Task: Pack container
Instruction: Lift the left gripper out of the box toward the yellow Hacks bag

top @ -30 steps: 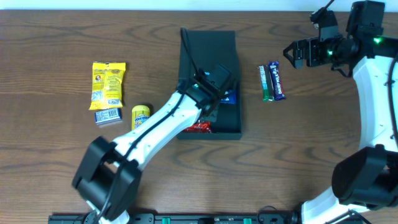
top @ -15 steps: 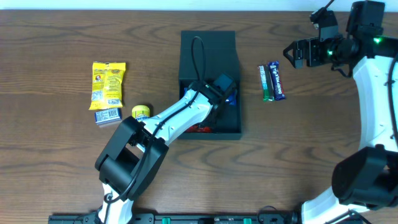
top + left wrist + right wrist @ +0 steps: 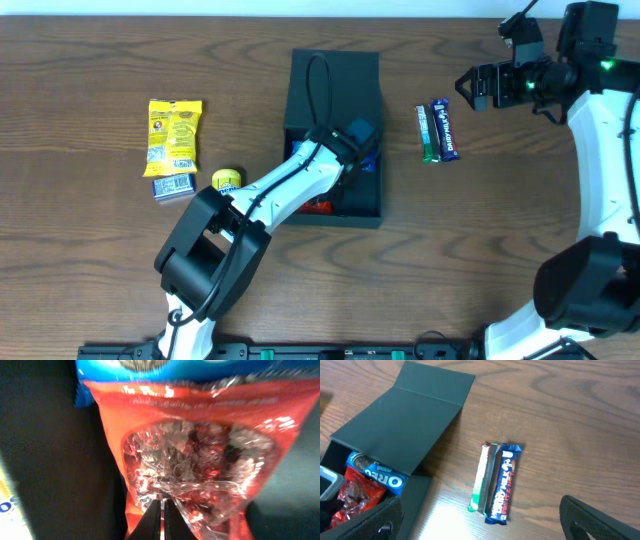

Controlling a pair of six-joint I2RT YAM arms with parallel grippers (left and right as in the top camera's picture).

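On the brown wooden table (image 3: 100,60): dark matte rectangular box (image 3: 335,75) at centre, yellow foil packet (image 3: 174,137) left, blue wrapped bar (image 3: 444,129) right.

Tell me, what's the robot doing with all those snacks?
The left arm reaches into the container, its shut fingers pressing on a red snack packet beside an Oreo pack. The right arm hangs near two bars on the table, fingers open. A yellow packet lies outside, not yet packed.

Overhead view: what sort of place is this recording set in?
Likely a robot lab workbench: a white left arm and right arm based at a wood-grain table's near edge, with a yellow snack bag and candy bars laid out beside a dark container.
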